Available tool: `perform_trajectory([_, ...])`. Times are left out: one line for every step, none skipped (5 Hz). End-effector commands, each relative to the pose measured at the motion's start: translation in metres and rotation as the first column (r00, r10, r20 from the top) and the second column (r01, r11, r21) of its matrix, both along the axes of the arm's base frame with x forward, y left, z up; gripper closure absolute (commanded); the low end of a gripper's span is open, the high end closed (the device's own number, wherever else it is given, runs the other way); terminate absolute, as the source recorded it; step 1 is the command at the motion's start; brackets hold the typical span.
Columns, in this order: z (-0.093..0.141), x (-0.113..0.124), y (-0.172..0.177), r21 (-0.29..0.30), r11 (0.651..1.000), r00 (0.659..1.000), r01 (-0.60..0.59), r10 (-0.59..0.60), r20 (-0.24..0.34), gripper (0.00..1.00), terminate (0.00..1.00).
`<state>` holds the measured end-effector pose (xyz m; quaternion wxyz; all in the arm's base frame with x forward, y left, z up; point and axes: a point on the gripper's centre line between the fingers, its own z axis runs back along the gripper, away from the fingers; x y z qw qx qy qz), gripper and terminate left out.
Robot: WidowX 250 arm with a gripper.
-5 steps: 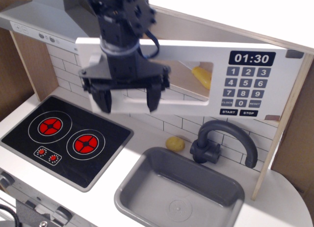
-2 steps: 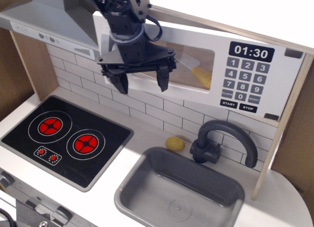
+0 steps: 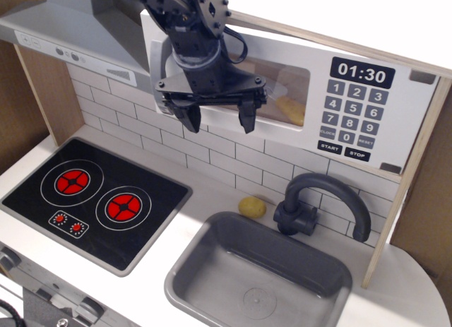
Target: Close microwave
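**A:** Where does the microwave [image 3: 296, 94] door stand?

**B:** Directly behind the gripper [image 3: 219, 119], now lying nearly flush with the cabinet front. A second ago its free edge swung well out toward the camera; since then it has been pushed back, the arm travelling with it.

**A:** State of the gripper?

**B:** Fingers spread apart, holding nothing, pointing down in front of the door's window. Whether they touch the panel cannot be told.

**A:** Consequence for the task?

**B:** Closing appears almost complete; probably only a final press remains.

**A:** Surroundings?

**B:** To the gripper's right, the keypad [image 3: 351, 122]; a yellow item [image 3: 292, 109] behind the window; below, the faucet [image 3: 321, 203], sink [image 3: 185, 283], and stovetop [image 3: 95, 200].
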<state>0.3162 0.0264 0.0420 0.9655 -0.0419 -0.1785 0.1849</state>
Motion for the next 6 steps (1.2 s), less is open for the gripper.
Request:
perform_trajectory([0.013,0.025,0.006,0.005,0.999,0.992,0.045,-0.045,0.120,0.00,0.00])
perform_trajectory([0.016,0.031,0.007,-0.025,0.999,0.987,0.041,-0.037,0.156,0.00,0.00])
perform_trajectory([0.020,0.042,0.011,-0.039,0.999,0.985,0.020,-0.013,0.171,0.00,0.00])
perform_trajectory([0.018,0.049,0.014,-0.028,1.000,0.984,-0.003,0.008,0.177,0.00,0.00])
perform_trajectory([0.014,0.046,0.017,-0.015,1.000,0.982,-0.025,0.027,0.187,0.00,0.00])
perform_trajectory([0.015,0.006,0.014,0.002,1.000,0.993,-0.014,0.014,0.114,0.00,0.00])
